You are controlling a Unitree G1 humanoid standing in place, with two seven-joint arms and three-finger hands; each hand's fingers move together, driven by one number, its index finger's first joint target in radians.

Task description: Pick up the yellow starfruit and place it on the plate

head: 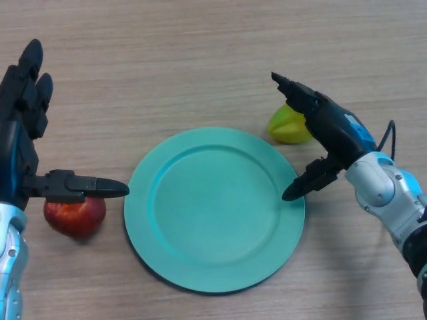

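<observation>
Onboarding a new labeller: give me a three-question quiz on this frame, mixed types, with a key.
1. True or false: the starfruit already lies on the plate.
2. Multiple choice: which fruit lies beside the plate's left edge, under the left hand? A) banana B) apple C) starfruit
3. Fill in: the right hand has its fingers spread, so it is ____.

Key
1. False: the starfruit sits on the table beyond the plate's upper right rim, partly hidden by the right hand.
2. B.
3. Open; it holds nothing, and so does the left hand.
</observation>
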